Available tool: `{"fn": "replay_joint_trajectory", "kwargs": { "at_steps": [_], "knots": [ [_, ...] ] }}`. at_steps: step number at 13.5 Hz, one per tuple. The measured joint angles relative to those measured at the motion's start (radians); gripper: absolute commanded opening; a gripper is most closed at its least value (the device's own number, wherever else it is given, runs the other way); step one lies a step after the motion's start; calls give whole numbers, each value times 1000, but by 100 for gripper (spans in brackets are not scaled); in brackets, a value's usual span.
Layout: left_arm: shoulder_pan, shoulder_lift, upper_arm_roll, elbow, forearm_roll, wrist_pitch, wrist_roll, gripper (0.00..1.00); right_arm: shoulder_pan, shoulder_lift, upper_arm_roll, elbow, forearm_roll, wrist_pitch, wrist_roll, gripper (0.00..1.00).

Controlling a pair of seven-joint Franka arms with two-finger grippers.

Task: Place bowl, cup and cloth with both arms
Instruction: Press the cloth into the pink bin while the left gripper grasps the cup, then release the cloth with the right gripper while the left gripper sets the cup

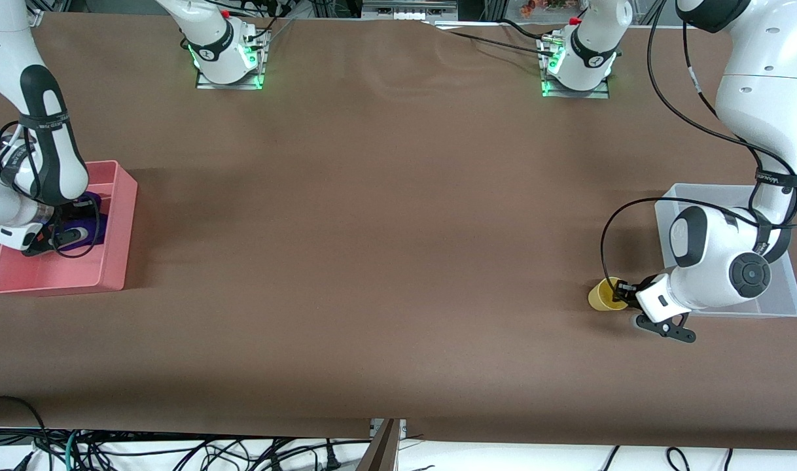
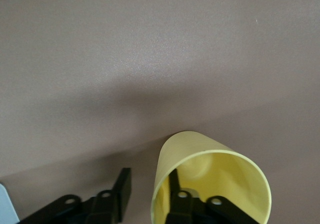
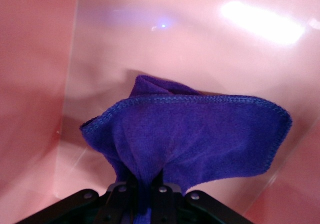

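Observation:
The yellow cup [image 1: 601, 294] is on the table beside the clear bin, at the left arm's end. In the left wrist view the cup [image 2: 200, 149] shows its open mouth. My left gripper [image 1: 618, 291] is open and straddles the cup's wall: one finger [image 2: 173, 184] is inside, the other [image 2: 122, 186] is outside with a gap. My right gripper [image 1: 71, 232] is shut on the purple cloth [image 1: 96, 226] and is low inside the pink bin [image 1: 120, 222]. The cloth [image 3: 200, 134] hangs from the shut fingers over the bin's floor. The mint-green bowl is out of view.
A clear plastic bin [image 1: 699, 193] stands at the left arm's end of the table, mostly hidden by the left arm. The pink bin's walls [image 3: 35, 83] close round the right gripper. Brown table [image 1: 385, 248] spans between the two bins.

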Motion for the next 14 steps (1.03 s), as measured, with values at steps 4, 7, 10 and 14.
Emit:
{"fn": "replay_joint_trajectory", "kwargs": {
  "at_steps": [4,7,10,14],
  "knots": [
    [0,-18,-3,24,0,-67,-4,0,-16,4,-3,1,41,1,-16,100],
    [-1,-75,-10,145,0,-368,-2,0,-15,-5,-3,32,51,-13,-16,100],
    [8,-132,0,264,17,-634,72,0,-10,-48,9,179,72,-202,-16,100],
    [111,-164,18,221,138,-641,250,0,0,-159,150,370,77,-437,148,100]
  ]
}}
